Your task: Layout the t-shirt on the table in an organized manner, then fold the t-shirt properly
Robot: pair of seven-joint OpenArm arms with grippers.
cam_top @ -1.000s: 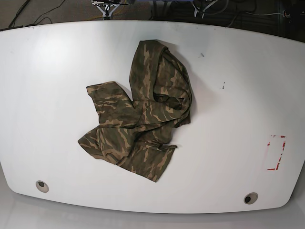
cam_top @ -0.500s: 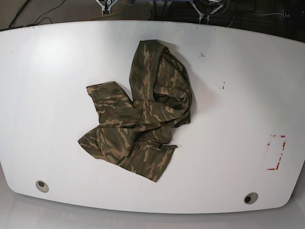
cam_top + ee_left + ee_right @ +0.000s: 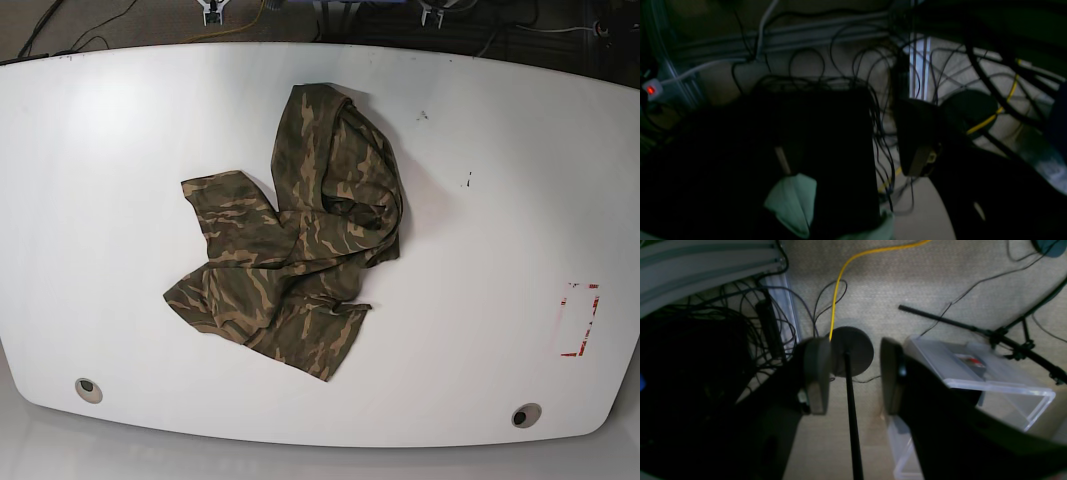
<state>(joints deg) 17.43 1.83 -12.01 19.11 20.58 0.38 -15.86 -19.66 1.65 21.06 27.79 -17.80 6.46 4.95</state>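
A: Our right gripper [image 3: 851, 375] stands with its jaws spread, two grey pads facing each other across a clear gap and nothing between them. Through that gap we see only floor: a thin black pole rising from a round black base [image 3: 853, 351], and a yellow cable [image 3: 840, 280] running toward it.

B: And our left gripper? In the left wrist view we get mostly darkness, a black mass low in the picture with a scrap of pale green [image 3: 791, 203] at its edge. Those jaws are apart.

A: Agreed. That view also shows a tangle of black cables [image 3: 873, 110] and a small red light [image 3: 650, 90] at the far left.

B: In the base view, we find the t-shirt [image 3: 290, 240] crumpled near the middle of the table [image 3: 100, 180], lying in a rumpled heap with one part bunched toward the far edge and another spread toward the near edge.

A: Neither of our grippers is touching it. The red-marked rectangle [image 3: 580, 320] sits well apart from the cloth, toward that view's right, and a grommet hole [image 3: 88, 388] lies near each of the near corners.

B: Beside our right gripper we also see a clear plastic box [image 3: 977, 373] on the floor.
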